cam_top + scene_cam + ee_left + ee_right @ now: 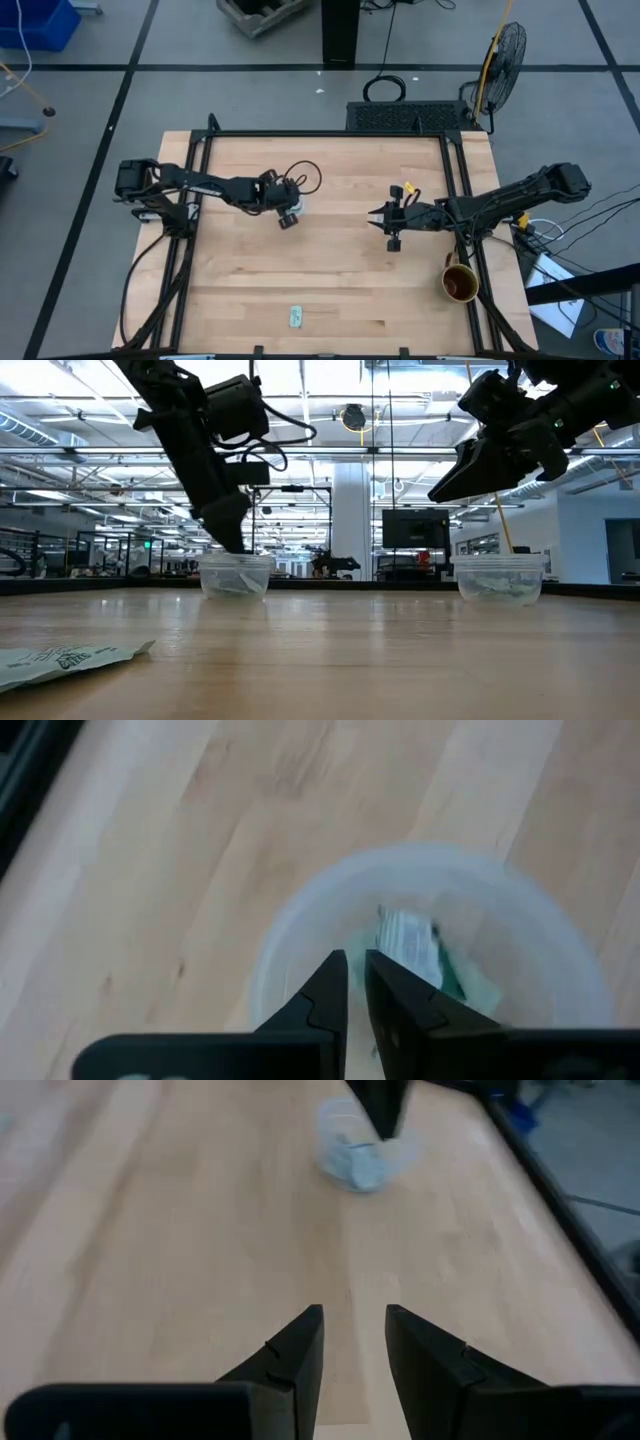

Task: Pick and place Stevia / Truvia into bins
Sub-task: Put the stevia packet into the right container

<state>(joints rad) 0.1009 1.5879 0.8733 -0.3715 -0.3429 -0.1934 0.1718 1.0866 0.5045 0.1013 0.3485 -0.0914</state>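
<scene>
Looking across your wooden counter (330,270), you have both dark arms reaching inward from opposite sides. Your left gripper (232,538) points down into the mouth of the left bin (236,574), a clear cup sitting toward the middle of the counter's left half. In the left wrist view its jaws stand only a narrow slit apart, holding nothing, just above green-and-white packets (420,952) lying inside that cup (430,945).

Your right gripper (380,220) hangs in the air over the counter's right half, raised well above the wood in the low view (470,465). Its jaws are apart and empty in the right wrist view (350,1350). The right bin (498,576) stands below it with pale packets piled inside.

You also have a brown mug (459,283) at the counter's right edge, near the right arm.

One loose Stevia packet (296,317) lies flat near the front edge of the counter, well apart from both bins and both grippers; the low view shows it close to the camera (70,657).
</scene>
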